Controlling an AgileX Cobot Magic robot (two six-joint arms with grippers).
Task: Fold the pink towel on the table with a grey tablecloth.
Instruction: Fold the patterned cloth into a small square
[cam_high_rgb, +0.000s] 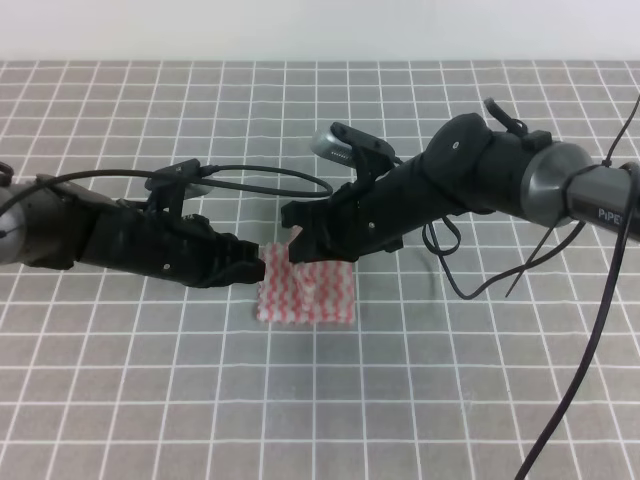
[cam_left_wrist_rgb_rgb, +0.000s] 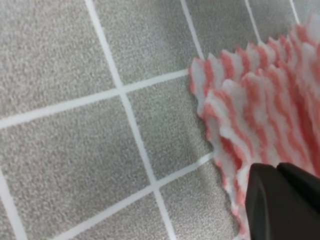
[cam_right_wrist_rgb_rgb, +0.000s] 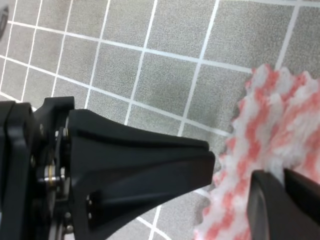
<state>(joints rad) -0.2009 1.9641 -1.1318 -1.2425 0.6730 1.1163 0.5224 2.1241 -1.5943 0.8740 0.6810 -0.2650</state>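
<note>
While the left gripper (cam_high_rgb: 255, 266) meets the towel's (cam_high_rgb: 308, 292) left far corner, whether its jaws are spread or pinching cannot be told; the right gripper (cam_high_rgb: 296, 240) pinches a far edge lifted off the table (cam_high_rgb: 120, 380). The towel lies folded mid-table between both arms, layers stacked.

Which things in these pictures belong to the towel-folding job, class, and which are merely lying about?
Belonging to the job:
- pink towel, already partly folded
- table with a grey tablecloth
- left gripper, at the towel's left edge
- right gripper, pinching a towel corner

Lying about:
- nothing else visible on the cloth
</note>
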